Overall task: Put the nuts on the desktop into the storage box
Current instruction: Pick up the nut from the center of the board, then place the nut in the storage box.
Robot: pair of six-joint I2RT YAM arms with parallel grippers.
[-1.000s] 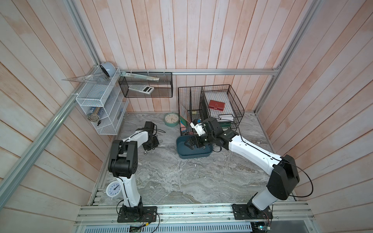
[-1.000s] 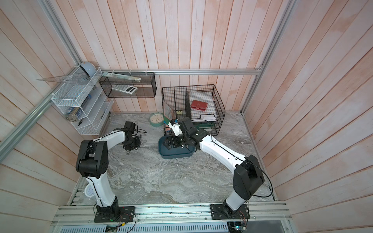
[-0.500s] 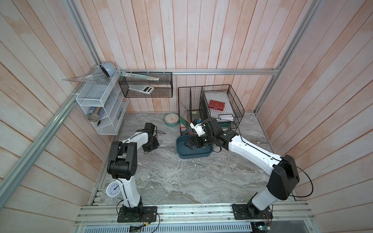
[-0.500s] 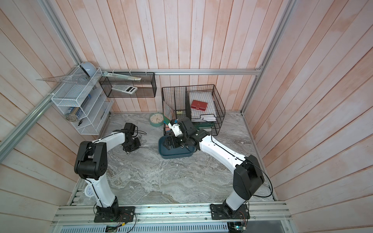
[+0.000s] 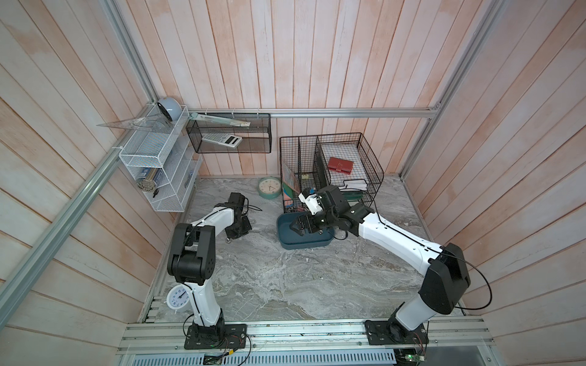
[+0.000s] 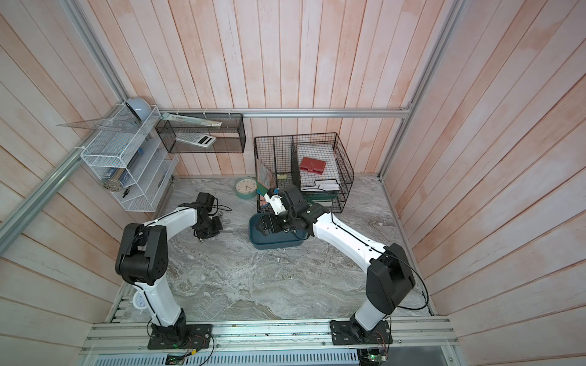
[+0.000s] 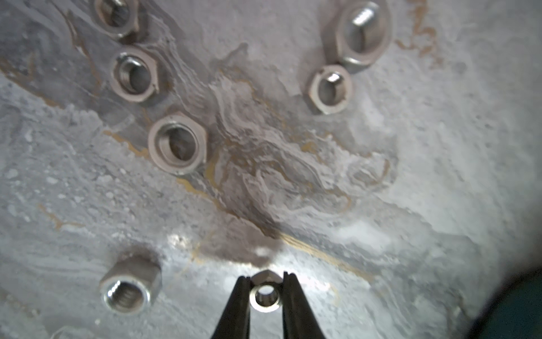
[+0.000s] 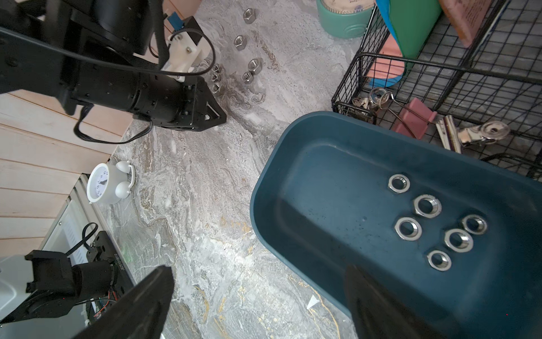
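In the left wrist view my left gripper (image 7: 265, 293) is shut on a small silver nut (image 7: 264, 296), pinched between the two black fingertips just above the grey marble desktop (image 7: 381, 176). Several more nuts lie loose there, such as one (image 7: 177, 145) and another (image 7: 129, 290). In both top views that gripper (image 5: 236, 234) (image 6: 206, 234) sits left of the teal storage box (image 5: 306, 245) (image 6: 276, 245). My right gripper (image 8: 258, 273) (image 5: 298, 226) hangs open and empty over the storage box's (image 8: 293, 164) rim. Several nuts (image 8: 428, 205) rest inside the box.
A round green clock (image 5: 269, 187) and a black wire-mesh organiser (image 5: 329, 168) stand behind the box, with binder clips (image 8: 410, 117) in the organiser's floor. A white alarm clock (image 5: 177, 296) sits by the left arm's base. A white wire shelf (image 5: 158, 171) hangs on the left wall.
My left gripper's jaws have closed onto a nut, and the left wrist has shifted slightly. The right arm has stayed still and open.
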